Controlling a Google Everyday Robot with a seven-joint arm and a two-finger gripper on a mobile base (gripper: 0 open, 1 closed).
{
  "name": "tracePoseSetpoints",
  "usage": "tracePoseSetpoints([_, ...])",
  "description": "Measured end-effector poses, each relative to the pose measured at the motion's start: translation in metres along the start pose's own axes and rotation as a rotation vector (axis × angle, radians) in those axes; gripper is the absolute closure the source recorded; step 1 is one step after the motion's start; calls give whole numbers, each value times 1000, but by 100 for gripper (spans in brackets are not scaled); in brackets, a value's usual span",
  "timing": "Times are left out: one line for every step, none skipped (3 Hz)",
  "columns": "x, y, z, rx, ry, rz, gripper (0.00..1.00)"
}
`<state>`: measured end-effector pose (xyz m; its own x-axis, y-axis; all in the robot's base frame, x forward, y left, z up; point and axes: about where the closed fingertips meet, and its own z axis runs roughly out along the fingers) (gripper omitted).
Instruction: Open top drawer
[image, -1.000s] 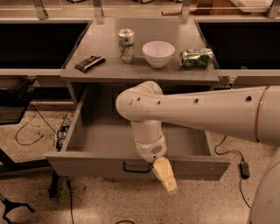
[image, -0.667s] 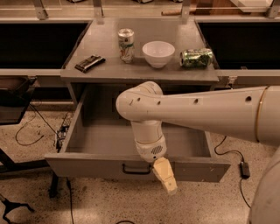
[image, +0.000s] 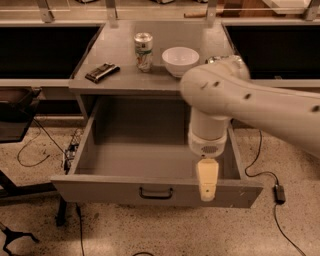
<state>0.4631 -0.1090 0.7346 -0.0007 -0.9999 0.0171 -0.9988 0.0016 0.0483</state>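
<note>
The top drawer (image: 100, 190) stands pulled far out from under the gray table, and its empty gray box interior (image: 135, 157) shows. Its small black bar handle (image: 155, 193) sits at the centre of the scuffed front. My gripper (image: 207, 184) hangs straight down from the white arm (image: 235, 95), just over the drawer's front edge and to the right of the handle. It is apart from the handle and holds nothing that I can see.
On the table top (image: 120, 40) stand a can (image: 143, 51), a white bowl (image: 180, 60) and a flat black object (image: 102, 72). Cables (image: 35, 150) and a power brick (image: 279, 194) lie on the floor. A dark bin (image: 15, 112) stands at left.
The arm has swung right and slightly up, so the gripper has moved from just beside the handle to further right of it. The drawer stays open.
</note>
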Motion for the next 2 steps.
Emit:
tracePoseSetpoints([6,-24,-35,142,-84,145,0])
tracePoseSetpoints([5,-27,-37,156,-93,158,0])
